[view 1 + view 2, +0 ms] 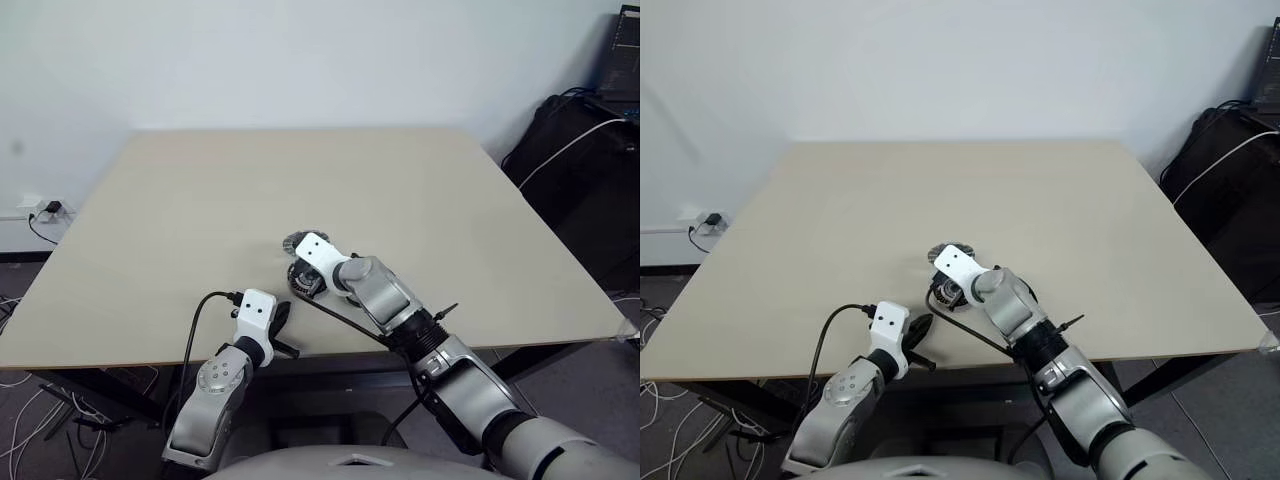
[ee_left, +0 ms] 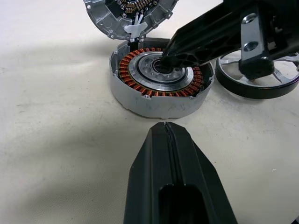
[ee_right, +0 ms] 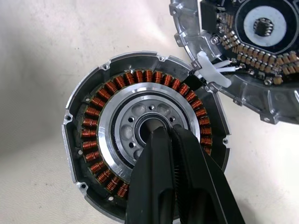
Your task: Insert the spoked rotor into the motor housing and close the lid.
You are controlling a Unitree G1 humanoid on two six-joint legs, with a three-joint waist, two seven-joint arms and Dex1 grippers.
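Both fingers of the right gripper (image 3: 161, 133) are pressed together with no gap between them, and their tips sit at the dark hole in the silver centre of the motor housing (image 3: 100, 135); I cannot tell if they pinch anything there or only touch the metal. Nothing is carried between these fingers. The left gripper (image 2: 164, 128) is also fully closed and empty, its two black fingers (image 2: 180, 186) meeting along a thin line, and it hovers over the bare table (image 1: 200, 200) just in front of the housing, near the table's front edge. The motor housing lies flat on the beige table, open at the top, so the ring of copper-brown windings around the silver middle is plainly seen. The lid (image 3: 261, 42) rests just beside the housing on its far side, tilted, with one edge on the housing rim, and short white wires (image 3: 212, 74) join the two; its inner face, with a ring of small components around a dark centre, is turned to the camera. The spoked rotor (image 2: 261, 79) lies flat on the table close to the housing, on the robot's right side of it, partly hidden behind the right gripper's arm, and is not inside the housing.
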